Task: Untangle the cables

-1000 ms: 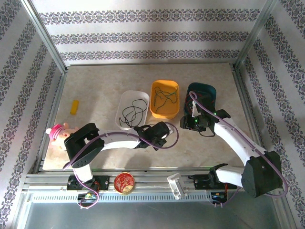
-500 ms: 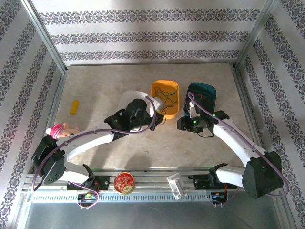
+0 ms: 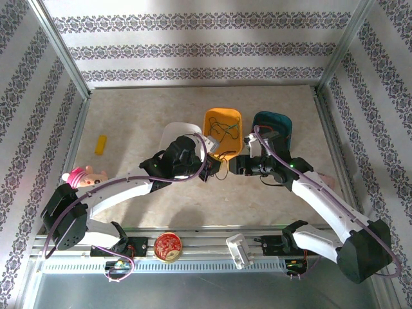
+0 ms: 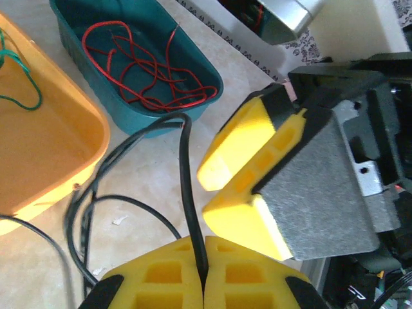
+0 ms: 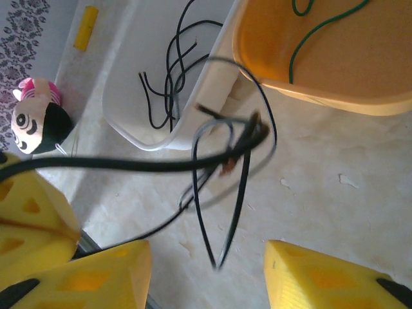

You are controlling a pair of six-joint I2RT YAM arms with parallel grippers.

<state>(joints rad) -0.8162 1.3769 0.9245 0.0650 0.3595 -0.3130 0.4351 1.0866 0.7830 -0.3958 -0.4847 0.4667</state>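
My left gripper (image 4: pixel 205 243) is shut on a black cable (image 4: pixel 187 174), which rises from between its yellow fingers and loops over the table. In the top view the left gripper (image 3: pixel 211 168) sits just in front of the orange tray (image 3: pixel 212 122). The right gripper (image 3: pixel 234 165) faces it closely from the right. In the right wrist view the right gripper (image 5: pixel 206 283) stands open, with a hanging loop of the black cable (image 5: pixel 219 212) between and above its fingers, touching neither. More black cables (image 5: pixel 170 71) lie in the white tray (image 5: pixel 122 84), green cable (image 5: pixel 322 19) in the orange tray, and red cables (image 4: pixel 138 64) in the teal tray (image 4: pixel 206 84).
A pink toy (image 3: pixel 80 175) and a yellow block (image 3: pixel 100 144) lie at the table's left. A red round lid (image 3: pixel 168 246) and a clear piece (image 3: pixel 237 250) rest on the front rail. Metal frame posts and patterned walls close in the table.
The left arm has risen with its gripper at the front of the orange tray, carrying the black cable. The right gripper has moved left, close to the left one.
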